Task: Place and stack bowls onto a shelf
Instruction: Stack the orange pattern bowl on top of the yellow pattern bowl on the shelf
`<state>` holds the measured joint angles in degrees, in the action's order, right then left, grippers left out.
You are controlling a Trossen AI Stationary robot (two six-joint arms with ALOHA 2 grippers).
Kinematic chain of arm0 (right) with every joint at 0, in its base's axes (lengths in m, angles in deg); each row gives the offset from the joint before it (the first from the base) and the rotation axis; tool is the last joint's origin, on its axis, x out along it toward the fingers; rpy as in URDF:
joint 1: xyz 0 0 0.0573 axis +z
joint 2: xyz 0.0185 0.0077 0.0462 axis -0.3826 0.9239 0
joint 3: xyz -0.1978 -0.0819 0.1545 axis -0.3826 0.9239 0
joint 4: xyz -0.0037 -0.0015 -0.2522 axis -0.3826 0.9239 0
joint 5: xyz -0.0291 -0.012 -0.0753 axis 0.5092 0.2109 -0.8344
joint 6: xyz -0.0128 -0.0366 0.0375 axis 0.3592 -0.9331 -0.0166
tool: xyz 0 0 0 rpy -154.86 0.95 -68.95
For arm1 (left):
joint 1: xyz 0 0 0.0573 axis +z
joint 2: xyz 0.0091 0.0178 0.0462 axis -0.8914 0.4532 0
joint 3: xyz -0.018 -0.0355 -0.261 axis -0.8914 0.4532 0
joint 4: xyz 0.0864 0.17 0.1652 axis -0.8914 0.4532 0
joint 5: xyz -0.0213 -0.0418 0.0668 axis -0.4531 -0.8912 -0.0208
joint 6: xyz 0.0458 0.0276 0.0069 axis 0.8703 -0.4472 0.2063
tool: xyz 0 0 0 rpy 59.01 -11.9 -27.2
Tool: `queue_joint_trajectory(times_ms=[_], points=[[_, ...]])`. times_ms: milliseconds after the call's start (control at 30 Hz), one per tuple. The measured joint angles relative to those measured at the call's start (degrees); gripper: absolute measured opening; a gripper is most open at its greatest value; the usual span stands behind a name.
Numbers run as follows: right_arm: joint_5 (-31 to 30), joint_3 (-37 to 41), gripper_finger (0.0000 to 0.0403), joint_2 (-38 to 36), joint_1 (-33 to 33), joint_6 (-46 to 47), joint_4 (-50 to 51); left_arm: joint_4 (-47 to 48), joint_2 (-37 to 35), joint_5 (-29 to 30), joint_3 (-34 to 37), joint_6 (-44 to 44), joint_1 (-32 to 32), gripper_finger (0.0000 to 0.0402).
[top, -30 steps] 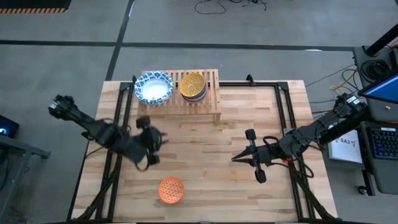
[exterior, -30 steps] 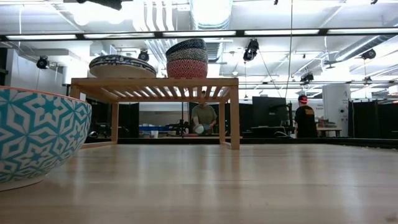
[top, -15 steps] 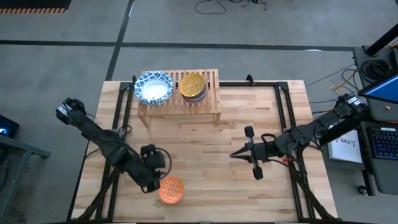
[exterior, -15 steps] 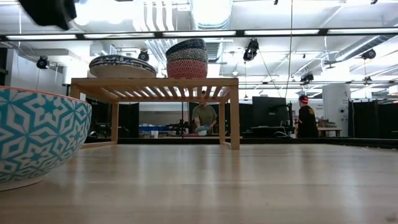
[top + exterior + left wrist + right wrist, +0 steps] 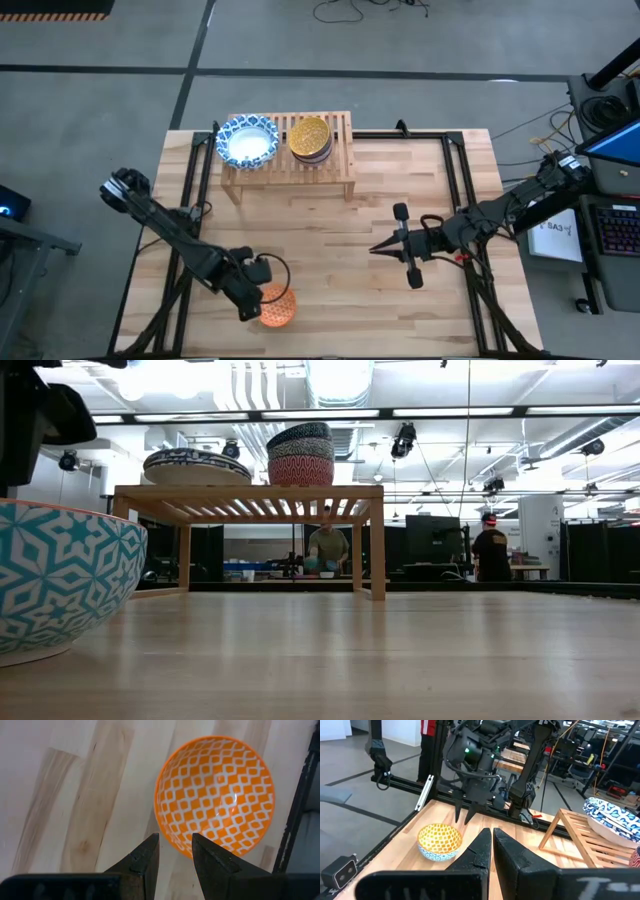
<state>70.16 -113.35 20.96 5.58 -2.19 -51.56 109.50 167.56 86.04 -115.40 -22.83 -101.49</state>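
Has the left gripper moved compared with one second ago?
Yes. In the high view the left gripper has moved away from the light-wood slatted shelf, toward the table's near edge, reaching the small orange patterned bowl.

L gripper (image 5: 465, 815) above bowl (image 5: 439, 841); R fingers (image 5: 480, 851) together.

The left arm is reaching toward the table's near edge, its gripper (image 5: 262, 297) pointing down with fingers parted. The right arm is held well above the table, its gripper (image 5: 378, 250) closed tight.

A glossy orange bowl (image 5: 215, 795) sits on the smooth, matt light-wood table (image 5: 75, 795).
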Motion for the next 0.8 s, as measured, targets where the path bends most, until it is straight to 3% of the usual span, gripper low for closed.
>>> queue_joint_trajectory(times_ms=[533, 800], points=[[0.0, 0.0, 0.0009, 0.0, 0.0, 0.0, 0.1, 0.0, 2.3, 0.0, 0.0, -2.6, 0.0, 0.0101], [0.0, 0.1, 0.0009, 0.0, 0.0, -0.1, 0.1, 0.0, 3.4, 0.0, 0.0, -3.2, 0.0, 0.0155]])
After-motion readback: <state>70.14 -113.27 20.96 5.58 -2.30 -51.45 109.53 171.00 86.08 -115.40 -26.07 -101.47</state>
